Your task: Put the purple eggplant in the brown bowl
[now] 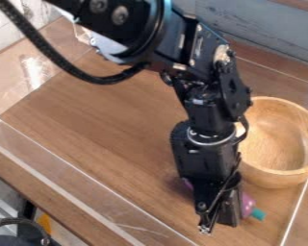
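The purple eggplant (248, 205) lies low at the wooden table's front right. Its purple body shows on both sides of my fingers, and its teal stem tip points right. My gripper (216, 219) points steeply down onto it, and the black fingers are over its middle. Most of the eggplant is hidden behind the gripper. The brown bowl (283, 177) stands just behind and to the right of the gripper, with nothing in the part of its hollow that I can see. The arm covers the bowl's left rim.
A clear plastic wall (66, 183) runs along the wooden table's (92, 125) front and left edges. Black cables arch over the back left. The table's right edge is close beyond the eggplant.
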`<state>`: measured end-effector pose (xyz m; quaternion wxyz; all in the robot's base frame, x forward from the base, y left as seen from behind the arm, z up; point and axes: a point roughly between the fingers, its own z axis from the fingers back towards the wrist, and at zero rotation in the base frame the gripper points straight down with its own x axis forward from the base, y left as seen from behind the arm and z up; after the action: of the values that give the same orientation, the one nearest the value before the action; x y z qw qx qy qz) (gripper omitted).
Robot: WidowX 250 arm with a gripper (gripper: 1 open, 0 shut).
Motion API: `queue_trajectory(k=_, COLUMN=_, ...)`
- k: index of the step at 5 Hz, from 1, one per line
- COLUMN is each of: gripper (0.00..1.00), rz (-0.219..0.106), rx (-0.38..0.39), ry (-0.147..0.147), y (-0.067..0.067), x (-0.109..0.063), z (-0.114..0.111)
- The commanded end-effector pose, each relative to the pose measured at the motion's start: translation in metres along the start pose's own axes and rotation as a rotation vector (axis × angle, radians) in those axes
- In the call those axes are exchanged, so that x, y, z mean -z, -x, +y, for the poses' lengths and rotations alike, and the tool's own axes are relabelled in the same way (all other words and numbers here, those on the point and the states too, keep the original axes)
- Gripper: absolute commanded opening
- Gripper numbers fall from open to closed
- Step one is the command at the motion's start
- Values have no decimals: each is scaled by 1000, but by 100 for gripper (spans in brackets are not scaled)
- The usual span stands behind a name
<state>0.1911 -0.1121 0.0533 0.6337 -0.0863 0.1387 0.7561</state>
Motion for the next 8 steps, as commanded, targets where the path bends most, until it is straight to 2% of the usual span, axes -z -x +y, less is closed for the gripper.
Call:
queue_trajectory(k=1, gripper=0, rz=21, rx=5, ry=38, y=5, x=-12, z=-5)
queue_trajectory(k=4, gripper=0, rz=19, rx=-2, ry=34, y=5, x=-19, z=-4)
queue_trajectory(k=5, gripper=100, rz=18, rx=-6, ry=32, y=6, x=-21, z=-4)
queue_trajectory(k=6, gripper=0, rz=17, rx=-9, ry=31, y=6, x=-23, z=-4)
queue_trajectory(k=7, gripper=100, rz=17, rx=-13, ry=29, y=6, x=-25, z=-4)
queue_trajectory(k=8, gripper=0, rz=16, rx=-17, ry=28, y=6, x=-27, z=-4)
